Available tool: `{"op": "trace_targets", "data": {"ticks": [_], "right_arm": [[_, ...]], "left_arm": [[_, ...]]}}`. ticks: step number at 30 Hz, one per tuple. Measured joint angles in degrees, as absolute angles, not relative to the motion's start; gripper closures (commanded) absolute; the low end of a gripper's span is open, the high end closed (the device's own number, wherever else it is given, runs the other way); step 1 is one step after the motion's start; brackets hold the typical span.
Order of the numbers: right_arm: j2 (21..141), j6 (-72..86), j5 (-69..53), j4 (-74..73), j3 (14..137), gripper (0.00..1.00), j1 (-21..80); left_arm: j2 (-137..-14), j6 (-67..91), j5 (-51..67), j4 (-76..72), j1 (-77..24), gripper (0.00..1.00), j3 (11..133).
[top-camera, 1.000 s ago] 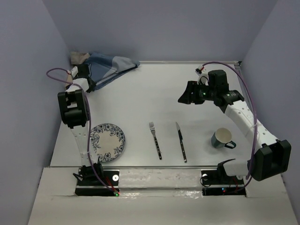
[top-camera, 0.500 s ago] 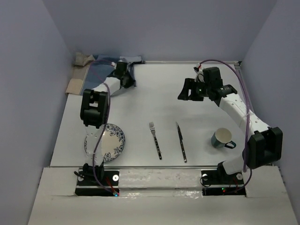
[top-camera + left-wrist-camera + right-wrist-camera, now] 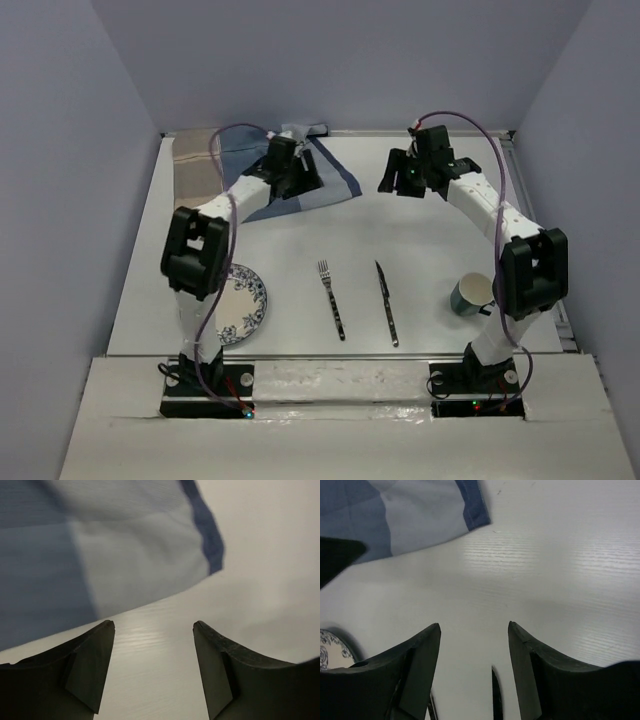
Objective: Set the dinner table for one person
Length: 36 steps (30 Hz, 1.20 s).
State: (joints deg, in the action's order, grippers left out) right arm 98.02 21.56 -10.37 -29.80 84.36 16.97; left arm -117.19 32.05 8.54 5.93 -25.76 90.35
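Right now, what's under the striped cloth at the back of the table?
Only bare white table shows around the edges of the cloth. The cloth covers its own patch of table, so anything lying beneath it cannot be seen.

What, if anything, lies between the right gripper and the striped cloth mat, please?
Nothing visible: in the right wrist view, only bare dinner table separates the open right gripper from the striped cloth mat.

Overhead view looks down; both close wrist views share the striped mat (image 3: 420, 510).
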Motion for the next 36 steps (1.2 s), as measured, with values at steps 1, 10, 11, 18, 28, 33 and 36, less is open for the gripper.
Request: {"op": "trace_targets", "data": {"ticks": [1,10,11,18,28,33,36], "right_arm": [[99.24,22.31,-10.0,-29.47,84.84,0.41,16.97],[112.12,29.15,-7.14,-25.67,88.31,0.35,17.04],[113.75,29.87,-6.72,-24.97,88.92,0.35,17.15],[117.47,31.38,-6.33,-21.65,89.34,0.33,19.07],[119.35,31.79,-6.9,-18.74,89.36,0.36,19.9],[121.27,32.88,-6.61,-18.76,89.71,0.36,19.88],[122.91,33.47,-6.02,-18.7,90.89,0.36,19.88]], "left_arm": [[-114.06,31.97,7.49,5.5,-23.83,0.28,86.59],[-88.33,38.74,-5.89,3.64,6.35,0.35,59.35],[-87.29,39.79,-6.76,3.66,8.86,0.35,56.64],[-86.7,43.64,-8.43,4.03,18.0,0.33,47.57],[-97.1,47.97,-5.8,-5.69,19.29,0.34,50.39],[-99.29,50.04,-4.89,-9.72,19.29,0.37,51.24],[-99.98,51.05,-4.49,-11.09,19.29,0.5,51.37]]}}
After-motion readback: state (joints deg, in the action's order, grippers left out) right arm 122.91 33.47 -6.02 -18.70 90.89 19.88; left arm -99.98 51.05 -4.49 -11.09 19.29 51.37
